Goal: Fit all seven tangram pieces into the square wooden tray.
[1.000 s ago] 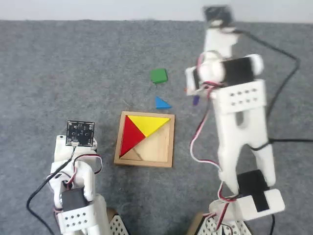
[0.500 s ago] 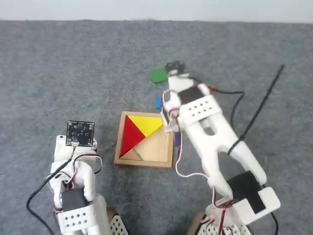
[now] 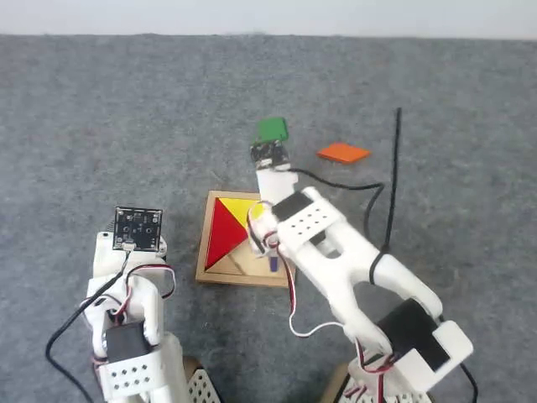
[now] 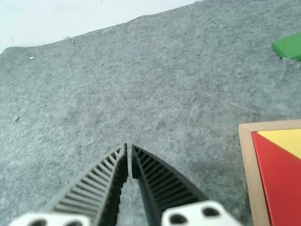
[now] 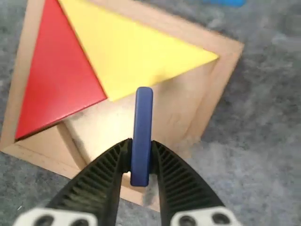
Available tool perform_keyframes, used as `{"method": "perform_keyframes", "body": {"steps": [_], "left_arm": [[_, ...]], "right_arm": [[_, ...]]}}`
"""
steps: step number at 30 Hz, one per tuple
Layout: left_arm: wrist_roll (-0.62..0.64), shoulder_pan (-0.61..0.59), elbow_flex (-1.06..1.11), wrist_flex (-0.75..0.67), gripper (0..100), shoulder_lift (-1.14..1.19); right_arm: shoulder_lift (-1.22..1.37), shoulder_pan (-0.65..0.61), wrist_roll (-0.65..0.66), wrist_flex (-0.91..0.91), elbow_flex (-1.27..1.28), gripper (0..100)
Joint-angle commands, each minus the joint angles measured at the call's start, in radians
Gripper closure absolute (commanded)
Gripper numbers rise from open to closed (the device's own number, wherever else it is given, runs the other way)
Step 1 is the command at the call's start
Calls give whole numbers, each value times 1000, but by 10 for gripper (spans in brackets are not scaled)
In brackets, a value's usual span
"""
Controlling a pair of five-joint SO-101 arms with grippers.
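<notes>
Movement from the right arm: a second ago it was stretched out over the far right of the grey mat [image 3: 126, 109], and now it has swung left and nearer, so the right gripper [image 5: 141, 146] hangs over the tray [image 3: 203, 243]. Its fingers are clamped on a dark blue piece [image 5: 143, 108], held on edge and upright, not flat. The piece sits above bare wood just beside the yellow triangle [image 5: 127, 52], which lies against the red triangle [image 5: 56, 80] in the tray's far-left part. So two pieces are seated and a third looks ready to go down, though it will likely have to tip flat before it fits. With the arm gone from the far right, an orange piece [image 3: 342, 153] shows on the mat there. The green piece [image 3: 272, 129] lies where it lay, just beyond the tray's far side, and a blurred scrap of lighter blue [image 5: 223, 2] shows past that same edge. On the near left, the left gripper [image 4: 128, 155] has not stirred: fingers together, holding nothing, pointing across bare mat well left of the tray.
</notes>
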Motion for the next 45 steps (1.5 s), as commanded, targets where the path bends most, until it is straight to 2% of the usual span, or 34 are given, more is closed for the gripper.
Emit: {"method": "perform_keyframes", "body": {"steps": [1, 6, 9, 18, 29, 36, 39, 42, 45], "left_arm": [[-12, -3, -13, 5, 985, -20], [-12, -3, -13, 5, 985, -20], [-12, -3, -13, 5, 985, -20], [-12, -3, -13, 5, 985, -20], [-12, -3, -13, 5, 985, -20], [-12, -3, -13, 5, 985, -20], [-12, -3, -13, 5, 985, -20], [-12, -3, -13, 5, 985, -20], [-12, -3, -13, 5, 985, -20]], "right_arm": [[-45, -13, -17, -30, 3, 960], [-45, -12, -12, 4, 6, 793], [-45, -12, -9, 7, 6, 756], [-45, 12, 126, 73, 6, 757], [-50, 407, 331, 213, 6, 757], [-58, 426, 393, 269, -32, 757], [-56, 470, 468, 288, -94, 759], [-56, 576, 543, 294, -152, 824], [-56, 697, 647, 292, -183, 946]]}}
